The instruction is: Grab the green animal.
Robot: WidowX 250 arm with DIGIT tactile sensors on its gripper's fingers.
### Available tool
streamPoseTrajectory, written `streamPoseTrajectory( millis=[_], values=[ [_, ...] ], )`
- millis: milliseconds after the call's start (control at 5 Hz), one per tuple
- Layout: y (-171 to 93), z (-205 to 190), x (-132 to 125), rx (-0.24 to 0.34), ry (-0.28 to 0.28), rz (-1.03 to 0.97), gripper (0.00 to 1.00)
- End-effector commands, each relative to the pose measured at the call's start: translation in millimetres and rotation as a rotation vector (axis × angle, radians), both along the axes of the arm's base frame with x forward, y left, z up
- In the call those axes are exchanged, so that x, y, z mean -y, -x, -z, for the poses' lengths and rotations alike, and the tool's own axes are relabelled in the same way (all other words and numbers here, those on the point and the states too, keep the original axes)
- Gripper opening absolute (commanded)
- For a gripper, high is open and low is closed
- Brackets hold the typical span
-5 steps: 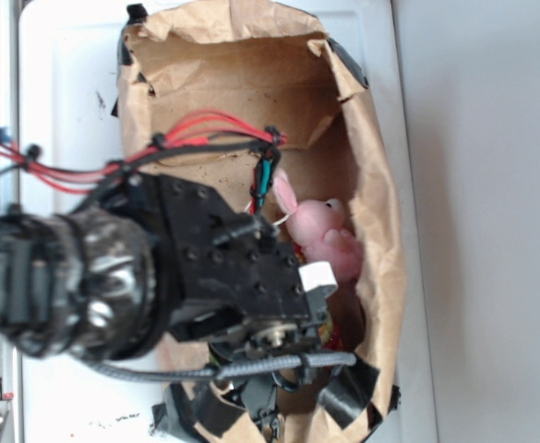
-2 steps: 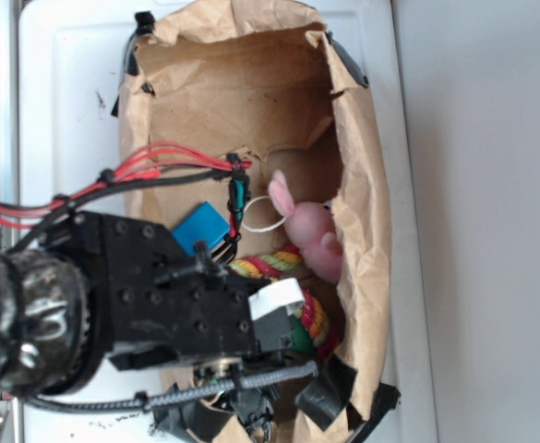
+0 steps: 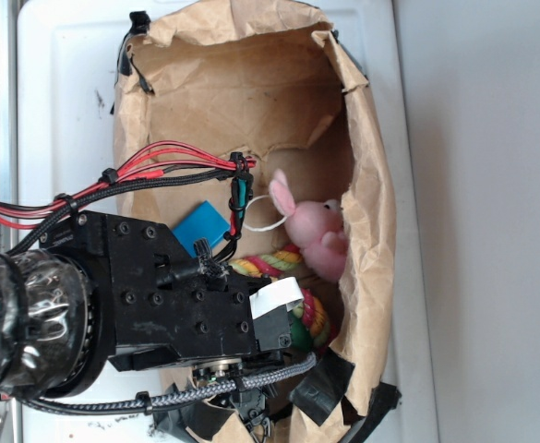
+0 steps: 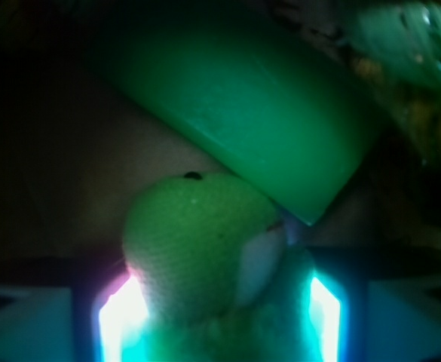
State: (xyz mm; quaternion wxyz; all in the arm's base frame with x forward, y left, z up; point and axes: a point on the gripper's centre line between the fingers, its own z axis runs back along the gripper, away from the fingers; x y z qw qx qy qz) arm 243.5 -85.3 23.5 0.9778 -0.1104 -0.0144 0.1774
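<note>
In the exterior view the arm (image 3: 159, 295) hid the gripper; only the bunny (image 3: 320, 235), rope (image 3: 279, 263), blue block (image 3: 203, 228) and part of a green object showed in the bag (image 3: 371, 231). Since 0.4 s ago, the bunny had stayed in about the same place.

In the wrist view the green animal (image 4: 194, 241) sat between the fingers (image 4: 118, 317), touching the green block (image 4: 235, 113). Whether they were clamped, I could not tell; lifting might drag the block.

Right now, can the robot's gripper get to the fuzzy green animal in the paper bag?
Probably yes. In the wrist view the green animal sits right at the gripper, between its glowing fingers, with nothing in front of it. The flat green block lies just behind, touching or nearly so. Whether the gripper has closed is unclear.
</note>
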Motion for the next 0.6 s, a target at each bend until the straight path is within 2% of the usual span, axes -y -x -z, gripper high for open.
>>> streamPoseTrajectory(
  millis=[0, 200, 400],
  values=[
    [2.2, -8.4, 1.4, 0.033, -0.022, -0.005, 0.0],
    [-4.3, -29.5, -14.6, 0.08, -0.026, -0.052, 0.0],
    [-46.8, -49.1, -66.3, 0.071, 0.029, -0.104, 0.0]
  ],
)
